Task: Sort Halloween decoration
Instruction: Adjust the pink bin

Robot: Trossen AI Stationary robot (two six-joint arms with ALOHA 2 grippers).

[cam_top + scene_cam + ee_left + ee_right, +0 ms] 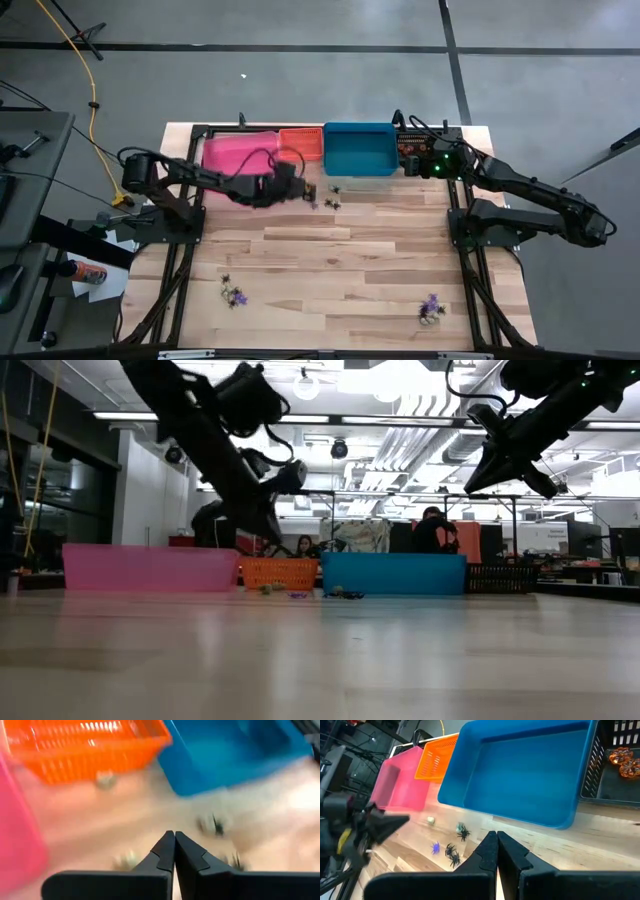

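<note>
The Halloween decoration lies as tiny trinkets on the wooden table. Black spiders (pixel 452 852), a purple piece (pixel 436 848) and a pale piece (pixel 430 820) sit in front of the blue bin (pixel 360 148). Two more small clusters (pixel 234 294) (pixel 431 308) lie near the table's front edge. My left gripper (pixel 307 190) (pixel 174 835) is shut above the table, just left of the far cluster, with nothing seen between its fingers. My right gripper (pixel 412 165) (pixel 497 835) hangs shut, raised by the blue bin's right end.
Along the far edge stand a pink bin (pixel 238 155), an orange basket (pixel 301 144), the blue bin and a black bin (pixel 615 785) holding orange pumpkin pieces (pixel 622 760). People show in the room beyond the table (pixel 432 525). Bare wood spans the table's middle (pixel 330 250).
</note>
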